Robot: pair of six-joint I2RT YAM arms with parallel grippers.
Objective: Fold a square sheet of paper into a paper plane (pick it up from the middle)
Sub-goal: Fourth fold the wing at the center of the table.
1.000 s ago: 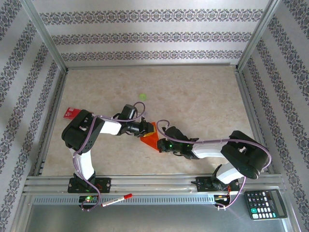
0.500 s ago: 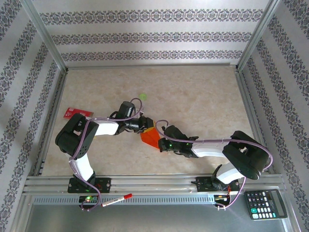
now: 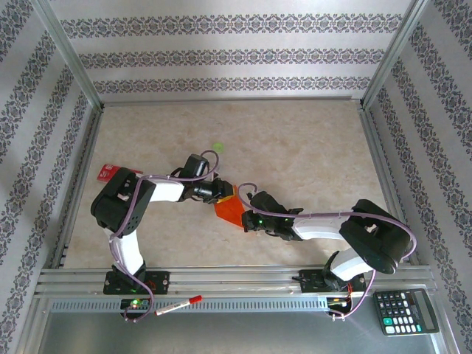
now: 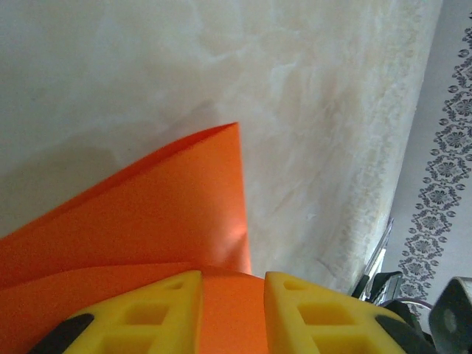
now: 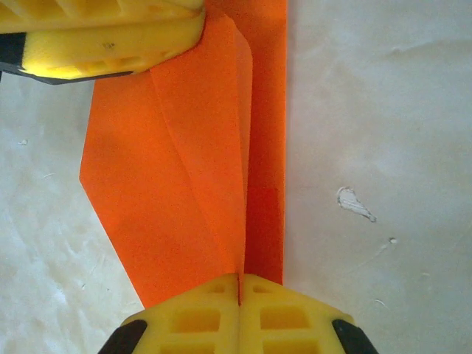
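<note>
My right gripper [image 5: 240, 284], clenched, pins the folded orange paper [image 5: 184, 184]; my left gripper [image 4: 232, 284] is at its flap, fingers parted. Next: flatten the crease.

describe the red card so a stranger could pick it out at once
Start at the left rail of the table. The red card lies flat beside it, behind the left arm's elbow. It is small, red with white print, unlike the plain orange paper mid-table.

Left gripper [image 3: 214, 193] frame centre, fingers [image 4: 162, 313] slightly parted, right gripper [image 3: 242, 215] just lower right, fingers [image 5: 199, 313] pressed together
</note>
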